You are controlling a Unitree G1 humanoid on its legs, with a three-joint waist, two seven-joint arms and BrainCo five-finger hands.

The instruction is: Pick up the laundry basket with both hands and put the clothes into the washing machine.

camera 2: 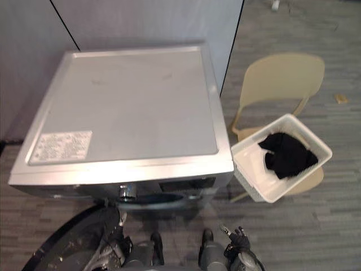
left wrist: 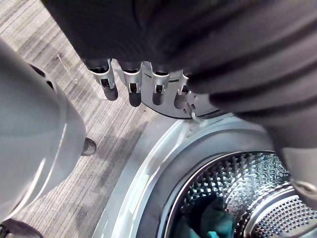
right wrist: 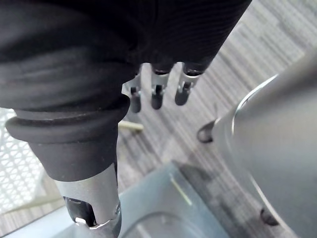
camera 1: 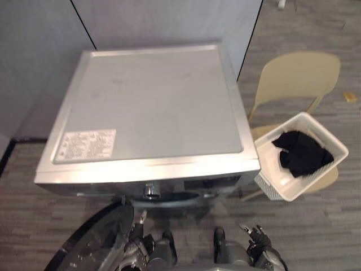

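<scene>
- The laundry basket [camera 1: 269,161] is a white plastic tub with perforated walls. It sits on the seat of a beige chair [camera 1: 299,76], just beside the right front corner of the washing machine [camera 1: 152,107].
- Black clothes [camera 1: 304,152] lie in a loose heap in the half of the basket farther from the machine; the rest of its inside is bare.
- By the look of it, the basket is stiff and light with so small a load. Its smooth rim could slip, so each hand would best hook under the rim on opposite sides.
- The clothes look soft and limp. They will likely sag, and may catch on the rim when tipped out.
- The left hand [left wrist: 130,82] hangs low before the machine, by the open door [camera 1: 96,243], with fingers straight and loose and nothing in them. Past it the drum [left wrist: 237,198] shows some dark and teal cloth [left wrist: 213,223] inside.
- The right hand [right wrist: 157,91] hangs low too, fingers relaxed and empty. The basket is apart from it, higher and out to its right.
- The left hand is the farther of the two from the basket.
</scene>
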